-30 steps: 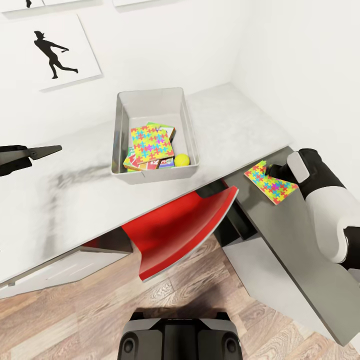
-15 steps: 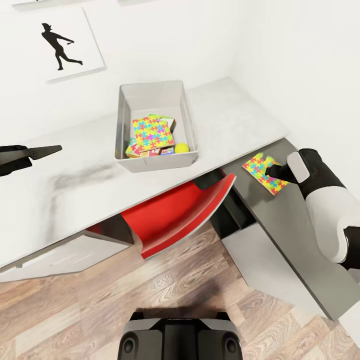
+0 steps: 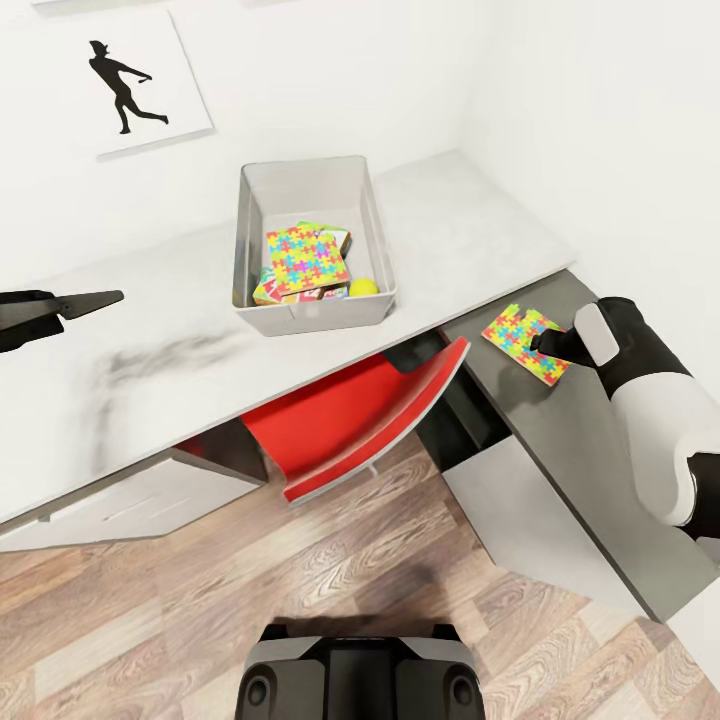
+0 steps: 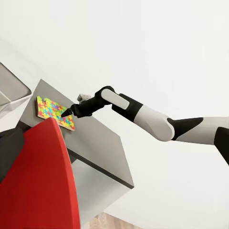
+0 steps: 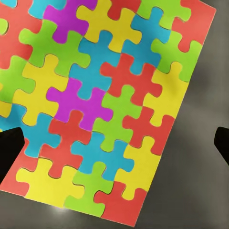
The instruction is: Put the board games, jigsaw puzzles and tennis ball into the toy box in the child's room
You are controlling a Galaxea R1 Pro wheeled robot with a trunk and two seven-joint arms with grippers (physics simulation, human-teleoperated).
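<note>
The grey toy box (image 3: pixel 372 225) stands on the white table (image 3: pixel 150 370). In it a colourful jigsaw puzzle (image 3: pixel 305 258) lies on top of board games, with the yellow tennis ball (image 3: pixel 364 287) beside them. A second jigsaw puzzle (image 3: pixel 520 338) (image 5: pixel 95 105) (image 4: pixel 55 112) lies flat on the dark grey surface (image 3: pixel 580 450) to the right. My right gripper (image 3: pixel 545 346) (image 5: pixel 114 145) hangs open just above it, one fingertip (image 5: pixel 9 150) over the puzzle's edge, the other over the bare surface. My left gripper (image 3: pixel 95 299) hovers open over the table's left part, holding nothing.
A red chair (image 3: pixel 350 420) (image 4: pixel 43 181) is tucked under the table between box and dark surface. White walls close the corner behind, with a silhouette picture (image 3: pixel 130 85). Wooden floor (image 3: pixel 400 560) lies in front of my base.
The whole view has shifted: table, box and puzzle sit higher and farther in the picture. My right gripper now stands over the puzzle's near right part instead of its far edge.
</note>
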